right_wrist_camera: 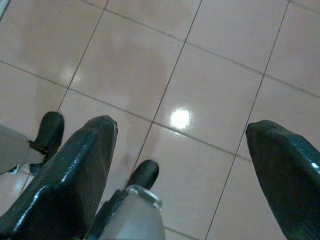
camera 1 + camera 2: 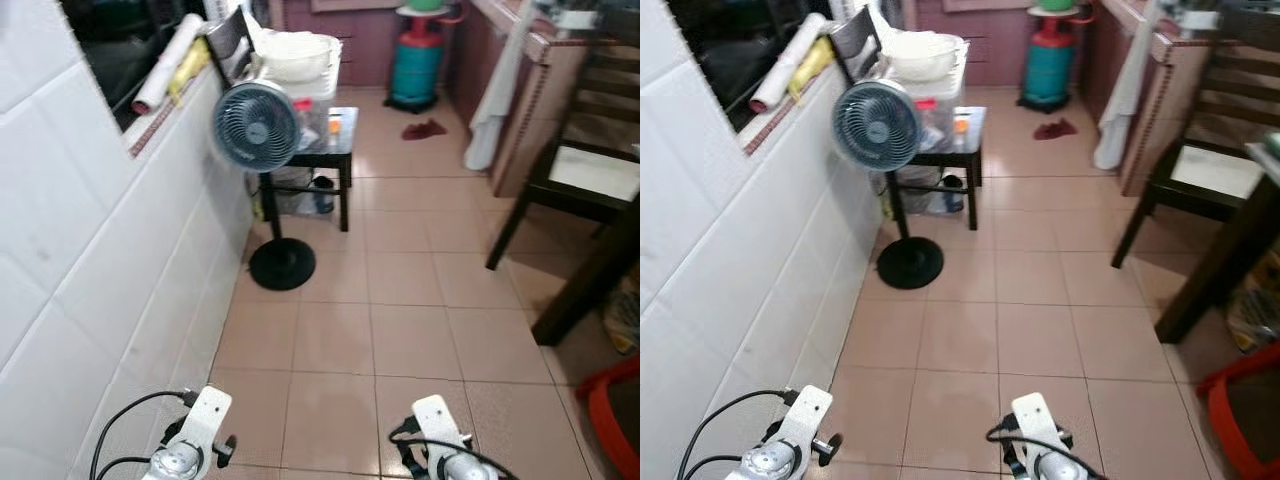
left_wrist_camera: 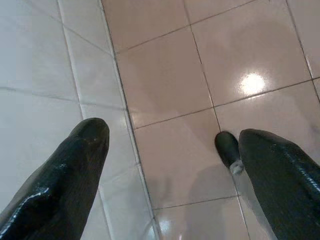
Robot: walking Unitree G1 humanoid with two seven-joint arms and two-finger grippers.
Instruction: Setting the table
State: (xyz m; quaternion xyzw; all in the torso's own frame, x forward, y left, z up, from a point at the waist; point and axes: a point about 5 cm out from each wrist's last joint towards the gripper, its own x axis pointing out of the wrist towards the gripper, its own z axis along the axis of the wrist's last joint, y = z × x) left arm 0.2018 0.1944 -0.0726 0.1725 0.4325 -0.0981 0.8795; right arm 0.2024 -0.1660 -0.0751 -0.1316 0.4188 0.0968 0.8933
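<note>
My left gripper [image 3: 172, 135] hangs open over the pink floor tiles beside the white tiled wall, with nothing between its fingers. My right gripper [image 1: 185, 127] also hangs open above bare floor. Both silver arms show low at the front, the left arm [image 2: 200, 430] and the right arm [image 2: 440, 440]. A dark wooden dining table [image 2: 590, 290] shows by one leg at the right, with a dark chair [image 2: 580, 170] behind it. A large white bowl [image 2: 295, 55] rests on a clear box on a dark chair far ahead.
A standing fan [image 2: 258, 125] on a round black base stands by the white wall [image 2: 90, 280] at the left. A teal gas cylinder [image 2: 415, 65] is at the far end. A white cloth [image 2: 495, 90] hangs off a counter. A red tub [image 2: 615, 415] sits at lower right.
</note>
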